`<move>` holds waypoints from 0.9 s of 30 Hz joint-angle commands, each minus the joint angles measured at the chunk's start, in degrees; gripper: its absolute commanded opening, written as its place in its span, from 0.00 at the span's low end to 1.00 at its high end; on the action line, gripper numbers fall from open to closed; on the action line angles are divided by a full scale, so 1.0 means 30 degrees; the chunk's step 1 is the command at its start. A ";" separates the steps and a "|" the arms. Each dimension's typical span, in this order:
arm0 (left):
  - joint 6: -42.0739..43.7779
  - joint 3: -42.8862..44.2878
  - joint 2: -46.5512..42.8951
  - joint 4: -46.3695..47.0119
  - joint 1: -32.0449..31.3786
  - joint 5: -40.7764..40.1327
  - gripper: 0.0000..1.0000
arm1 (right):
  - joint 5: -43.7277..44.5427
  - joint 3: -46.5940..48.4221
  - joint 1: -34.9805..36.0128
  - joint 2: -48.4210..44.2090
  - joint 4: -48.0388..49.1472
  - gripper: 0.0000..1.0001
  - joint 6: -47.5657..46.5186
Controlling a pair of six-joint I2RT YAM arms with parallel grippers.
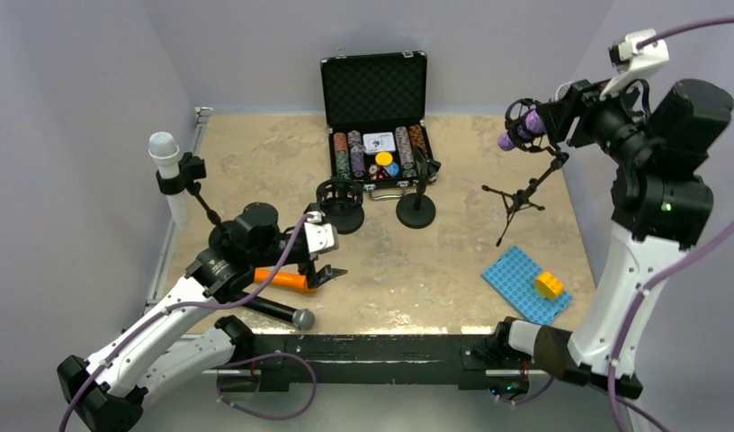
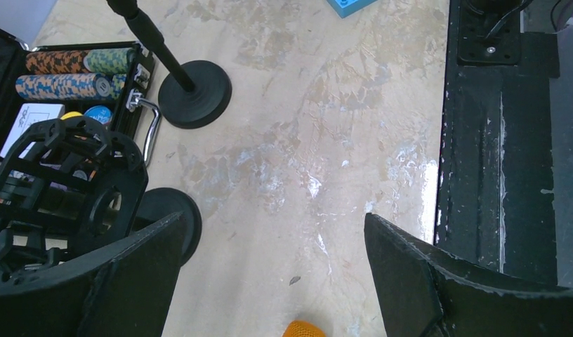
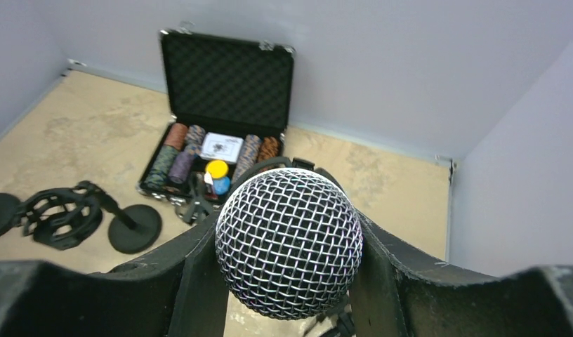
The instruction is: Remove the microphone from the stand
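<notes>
A purple microphone (image 1: pixel 509 139) with a silver mesh head (image 3: pixel 289 242) sits in a black shock mount (image 1: pixel 523 121) on a tripod stand (image 1: pixel 518 200) at the right of the table. My right gripper (image 1: pixel 563 106) is raised at the mount and is shut on the microphone's mesh head, one finger (image 3: pixel 164 281) on each side. My left gripper (image 1: pixel 326 273) is open and empty, well above the table. An orange microphone (image 1: pixel 287 280) lies below it. The orange tip (image 2: pixel 303 328) shows between the open fingers in the left wrist view.
A white microphone (image 1: pixel 164 148) stands clipped at far left. A black microphone (image 1: pixel 278 311) lies near the front edge. An empty shock-mount stand (image 1: pixel 338 200) and a round-base stand (image 1: pixel 416 209) stand before the open poker-chip case (image 1: pixel 377 117). A blue baseplate (image 1: pixel 516 279) carries a yellow brick (image 1: pixel 550 284).
</notes>
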 commanded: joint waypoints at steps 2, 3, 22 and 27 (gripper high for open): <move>-0.0638 0.0722 0.0538 0.1095 0.0074 0.0687 1.00 | -0.2849 0.1109 -0.0048 -0.1715 0.0422 0.00 -0.0130; -0.0640 0.0847 0.0613 0.1065 0.0094 0.0701 1.00 | -0.3559 0.1253 -0.0030 -0.1829 0.0084 0.00 -0.0070; -0.3180 0.5350 0.1539 0.0112 0.0001 0.2113 1.00 | -1.0802 -0.4008 0.4295 -0.4844 0.1887 0.00 0.1121; -0.2948 0.6241 0.1697 0.0229 -0.0061 0.2900 1.00 | -1.0590 -0.4999 0.7128 -0.4075 0.2335 0.00 -0.0248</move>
